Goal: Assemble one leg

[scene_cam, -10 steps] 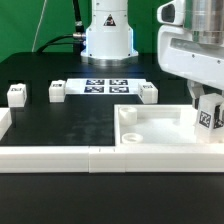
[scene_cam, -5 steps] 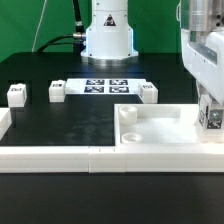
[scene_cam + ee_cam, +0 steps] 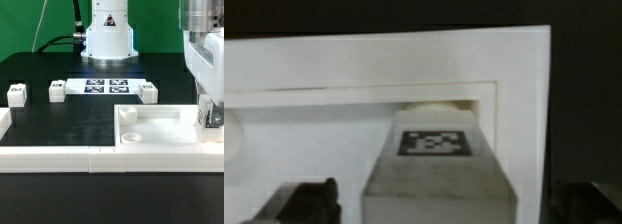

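My gripper (image 3: 210, 103) is at the exterior view's right, open around a leg (image 3: 210, 117), a small white block with a black-and-white tag. The leg stands upright in the right corner of the large white tray (image 3: 160, 127). In the wrist view the leg (image 3: 441, 160) runs between my two dark fingers (image 3: 313, 200), its tag facing the camera and its far end at the tray's inner corner (image 3: 438, 103). Three more legs (image 3: 16, 94), (image 3: 57, 91), (image 3: 149, 92) stand on the black table.
The marker board (image 3: 105, 86) lies in front of the arm's white base (image 3: 107, 35). A long white rail (image 3: 50, 158) runs along the table's front edge. The tray has a round hole (image 3: 128, 113) in its left corner.
My gripper has opened, letting go of the leg in the tray's right corner. The other parts have not moved.
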Robot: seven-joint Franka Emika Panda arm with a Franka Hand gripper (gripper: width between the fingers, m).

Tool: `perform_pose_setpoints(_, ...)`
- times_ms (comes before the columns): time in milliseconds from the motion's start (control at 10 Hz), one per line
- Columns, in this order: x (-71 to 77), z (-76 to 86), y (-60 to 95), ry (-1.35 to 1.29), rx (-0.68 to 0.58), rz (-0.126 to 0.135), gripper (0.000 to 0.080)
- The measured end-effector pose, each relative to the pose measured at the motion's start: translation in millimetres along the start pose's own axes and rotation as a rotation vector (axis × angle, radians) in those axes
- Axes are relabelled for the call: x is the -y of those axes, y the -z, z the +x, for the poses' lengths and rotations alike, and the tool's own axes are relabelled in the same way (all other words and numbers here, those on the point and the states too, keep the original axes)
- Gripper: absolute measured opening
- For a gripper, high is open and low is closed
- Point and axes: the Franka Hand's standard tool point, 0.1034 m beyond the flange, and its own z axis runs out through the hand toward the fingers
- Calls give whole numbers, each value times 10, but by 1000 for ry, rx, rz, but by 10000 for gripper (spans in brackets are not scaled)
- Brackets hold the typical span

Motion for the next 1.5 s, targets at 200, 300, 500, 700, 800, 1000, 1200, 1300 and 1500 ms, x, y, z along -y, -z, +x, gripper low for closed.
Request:
perform_pose_setpoints(200, 1, -5, 1, 83, -1, 0, 642)
perform_pose_setpoints(300, -1, -15, 1, 186, 0, 0, 647)
perform_pose_setpoints(500, 4, -20, 4, 418, 0, 1, 649)
perform_pose_setpoints(700, -2, -30, -7, 614, -6, -7, 649)
perform_pose_setpoints(800, 1, -34, -5, 698, -8, -7, 649)
perform_pose_setpoints(1000, 17, -34, 6, 895, -9, -6, 649)
perform_pose_setpoints(1200, 25, -3, 3, 1109, -10, -5, 649)
perform_pose_setpoints(1300, 25, 0, 1, 1161, -10, -6, 649)
perform_pose_setpoints(1500, 25, 8, 1, 1330, -18, -13, 649)
